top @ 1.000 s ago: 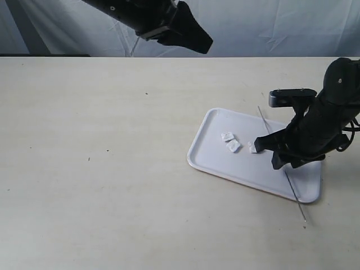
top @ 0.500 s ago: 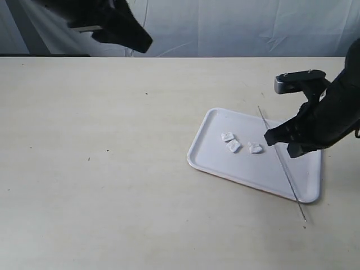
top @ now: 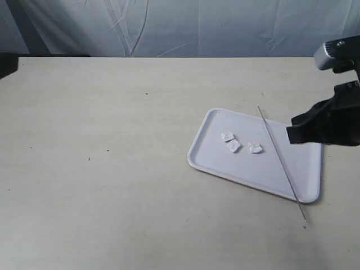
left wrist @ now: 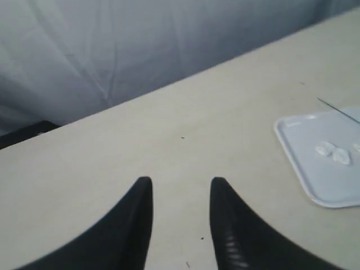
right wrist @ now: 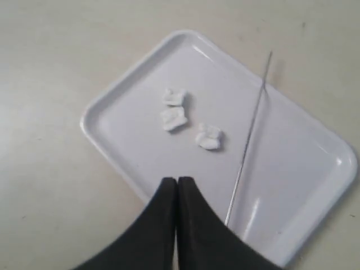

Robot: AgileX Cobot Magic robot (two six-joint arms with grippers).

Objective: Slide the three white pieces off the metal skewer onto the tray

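The white tray (top: 292,171) lies right of the table's middle. The three white pieces (top: 233,146) rest loose on its left half, two close together and one (top: 255,148) slightly apart. The thin metal skewer (top: 279,160) lies bare across the tray, both ends past the rim. My right gripper (top: 291,135) hovers at the tray's right side, shut on nothing; its wrist view shows the shut tips (right wrist: 177,181) above the tray (right wrist: 129,146), the pieces (right wrist: 173,118) and the skewer (right wrist: 247,138). My left gripper (left wrist: 181,183) is open and empty over bare table, far from the tray (left wrist: 309,174).
The beige table (top: 112,169) stretches wide to the left of the tray. A pale cloth backdrop (top: 197,25) hangs behind the far edge. Only a dark bit of the left arm (top: 5,64) shows at the exterior view's left edge.
My right gripper has lifted off the tray and drawn back to the right. The left arm has swung left, almost out of the exterior view. Pieces and skewer have stayed put.
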